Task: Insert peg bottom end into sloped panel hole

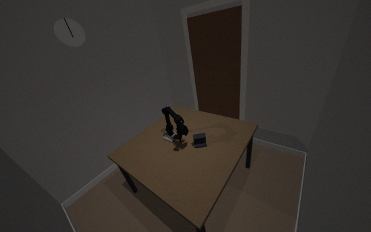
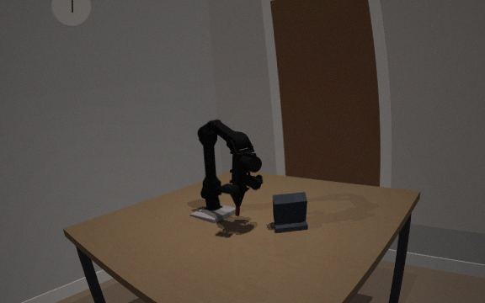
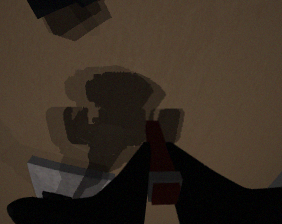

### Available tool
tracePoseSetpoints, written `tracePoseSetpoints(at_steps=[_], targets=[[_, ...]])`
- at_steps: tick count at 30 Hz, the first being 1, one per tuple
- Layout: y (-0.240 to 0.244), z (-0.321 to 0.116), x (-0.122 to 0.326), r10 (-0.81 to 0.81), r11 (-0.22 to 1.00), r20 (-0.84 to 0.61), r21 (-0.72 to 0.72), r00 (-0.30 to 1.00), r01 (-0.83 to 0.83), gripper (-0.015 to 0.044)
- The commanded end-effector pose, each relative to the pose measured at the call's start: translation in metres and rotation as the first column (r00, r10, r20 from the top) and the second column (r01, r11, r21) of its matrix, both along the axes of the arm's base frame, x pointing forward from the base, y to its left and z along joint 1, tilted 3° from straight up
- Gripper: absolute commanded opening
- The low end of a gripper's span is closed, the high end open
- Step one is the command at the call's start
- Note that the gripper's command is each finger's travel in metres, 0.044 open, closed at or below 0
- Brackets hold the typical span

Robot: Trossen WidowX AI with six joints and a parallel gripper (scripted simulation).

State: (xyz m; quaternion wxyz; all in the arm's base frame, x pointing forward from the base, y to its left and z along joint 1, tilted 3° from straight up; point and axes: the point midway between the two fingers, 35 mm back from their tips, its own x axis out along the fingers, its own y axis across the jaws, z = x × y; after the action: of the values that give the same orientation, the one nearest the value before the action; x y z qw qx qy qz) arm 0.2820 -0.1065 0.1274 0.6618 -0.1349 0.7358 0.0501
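Observation:
The red peg (image 2: 237,211) (image 3: 160,152) is between the fingertips and points down, its lower end above the table. In the wrist view it has flat sides and a grey band near its upper end. My gripper (image 2: 238,204) (image 3: 156,147) is shut on the peg, close in front of the arm's base. The dark blue-grey panel block (image 1: 199,138) (image 2: 290,211) stands on the table, to the right of the gripper in the top and exterior views. Only its back and top show there, and a dark corner (image 3: 48,6) shows at the wrist view's top left. The hole is hidden.
The wooden table (image 1: 185,167) (image 2: 226,261) carries the arm and the block. The pale base plate (image 1: 168,138) (image 2: 210,216) (image 3: 59,180) lies just behind the gripper. Shadows of the arm fall on the table below the gripper.

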Motion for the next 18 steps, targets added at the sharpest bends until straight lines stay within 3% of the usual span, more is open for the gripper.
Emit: tracePoseSetpoints(at_steps=[1,18], targets=[[0.003,-0.001,0.001,0.032,0.999,-0.013,-0.013,0.999,-0.033,0.0000],[0.017,-0.004,0.007,0.164,0.984,-0.064,-0.065,0.984,-0.168,0.0000]])
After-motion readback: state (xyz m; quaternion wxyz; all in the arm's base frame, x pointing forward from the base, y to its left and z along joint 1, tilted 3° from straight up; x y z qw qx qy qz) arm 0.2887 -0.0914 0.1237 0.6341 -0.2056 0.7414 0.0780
